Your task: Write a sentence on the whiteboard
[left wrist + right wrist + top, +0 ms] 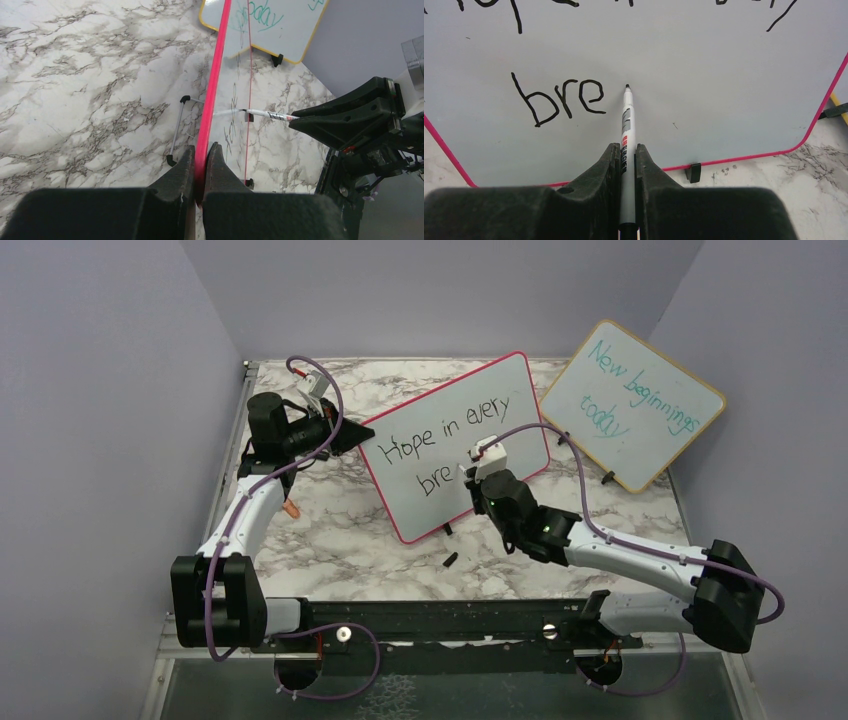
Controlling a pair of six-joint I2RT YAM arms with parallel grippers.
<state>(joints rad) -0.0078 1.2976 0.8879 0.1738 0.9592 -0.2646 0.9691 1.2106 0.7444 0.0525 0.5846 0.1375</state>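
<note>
The whiteboard [450, 415] with a pink-red frame stands tilted in the middle of the marble table. The sentence [440, 440] reads "Hope in every" and below it "bre" [559, 97] in black. My left gripper [200, 152] is shut on the whiteboard's pink left edge [212, 100]. My right gripper [626, 150] is shut on a white marker [626, 125]. Its black tip [627, 87] is at the board just right of the "e". In the top view the right gripper [478, 472] covers the board's lower middle.
A second, yellow-framed board [632, 405] with teal writing leans at the back right. A small black cap [450, 560] lies on the marble in front of the whiteboard. An orange bit [291, 508] lies beside the left arm. Purple walls close in on three sides.
</note>
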